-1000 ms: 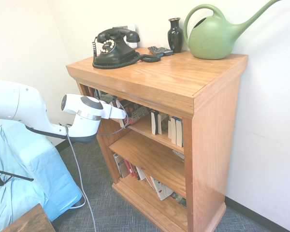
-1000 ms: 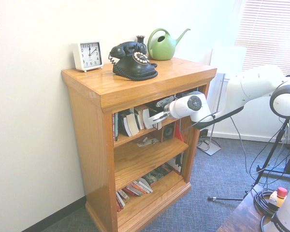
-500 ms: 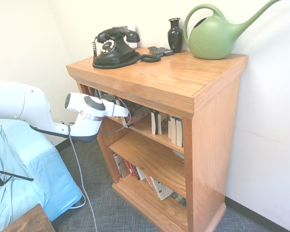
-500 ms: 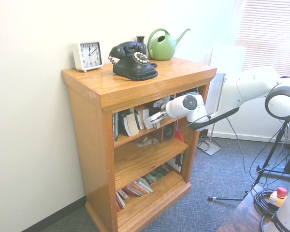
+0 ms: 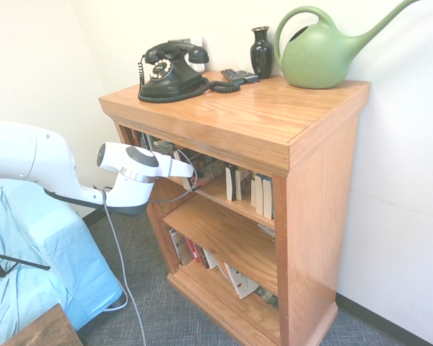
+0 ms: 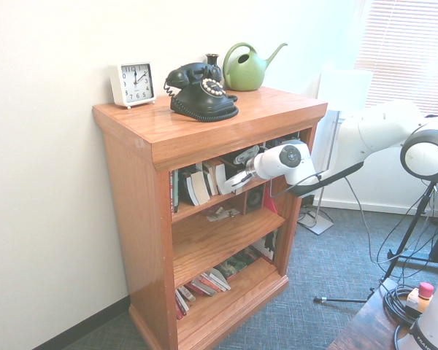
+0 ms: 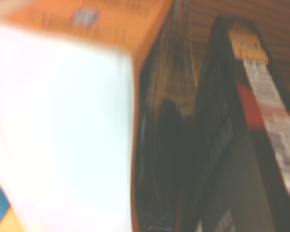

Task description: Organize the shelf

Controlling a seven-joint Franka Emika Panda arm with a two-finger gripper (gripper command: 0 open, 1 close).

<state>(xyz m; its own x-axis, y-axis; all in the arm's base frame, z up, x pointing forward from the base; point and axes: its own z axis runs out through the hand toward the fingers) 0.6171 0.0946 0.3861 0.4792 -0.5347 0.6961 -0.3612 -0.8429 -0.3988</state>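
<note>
**Arm reaching into the top row of the shelf**

You have the shelf (image 5: 274, 137) standing against the wall in a corner, its thick top slab carrying a black dial telephone (image 5: 170, 71), a dark vase (image 5: 261, 52) and a green watering can (image 5: 323, 52). From the second exterior view you also see a white clock (image 6: 132, 84) at the back of the top, near the wall and just beside the telephone.

Your arm comes in level with the top compartment. The gripper (image 6: 240, 179) points into that compartment, right at the books (image 6: 201, 185) standing there. Some of those books lean rather than stand straight. You cannot tell from either exterior view whether the fingers are spread or closed, or whether they hold anything: the tip is small and sits against the dark books.

In the first exterior view the gripper (image 5: 188, 171) sits at the front edge of the top compartment, toward the side nearer the arm, with a few upright books (image 5: 250, 189) further along the same board.

The middle board is mostly bare wood, with a small flat item (image 6: 223, 214) lying on it. The bottom compartment holds more books (image 6: 204, 284) lying tilted and stacked low.

Your wrist view is blurred. It shows a white page block with an orange cover (image 7: 67, 121) close to the camera, and beside it a dark book with a red and white spine (image 7: 246, 145), with a shadowed gap between the two.
</note>
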